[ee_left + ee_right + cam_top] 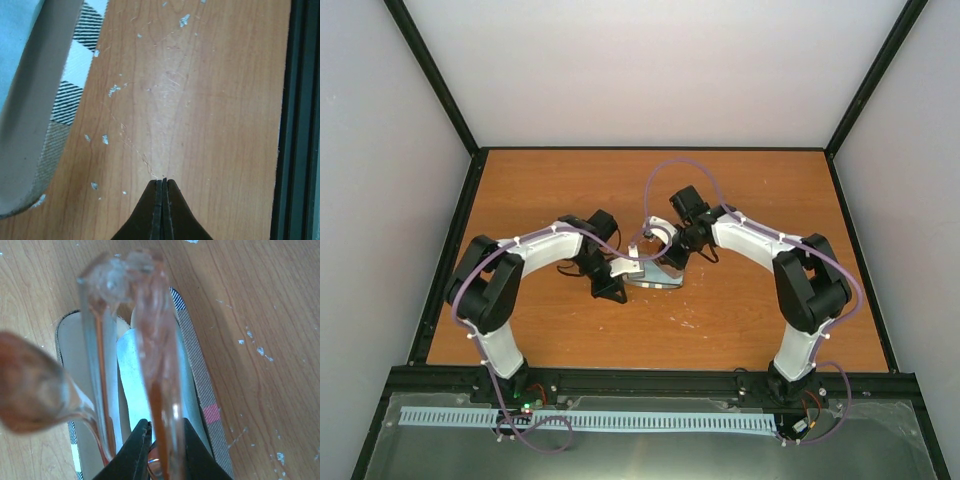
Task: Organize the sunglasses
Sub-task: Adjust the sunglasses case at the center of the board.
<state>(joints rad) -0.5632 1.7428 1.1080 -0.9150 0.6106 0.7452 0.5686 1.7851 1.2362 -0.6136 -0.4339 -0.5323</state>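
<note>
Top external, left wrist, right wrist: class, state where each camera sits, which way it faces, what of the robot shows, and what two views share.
Top external: above, behind the bases, looking down on the table; both arms show.
Left wrist: on the left arm, facing down at the table and the case edge; shut left claw shows.
Right wrist: on the right arm, facing down into the case; right claw shows, gripping the sunglasses.
Shared by both wrist views: the striped case.

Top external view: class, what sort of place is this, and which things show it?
Probably a robotics lab cell, not a home: a wooden table enclosed by plain white panels in a black frame, with the left arm and right arm mounted at its near edge.
</note>
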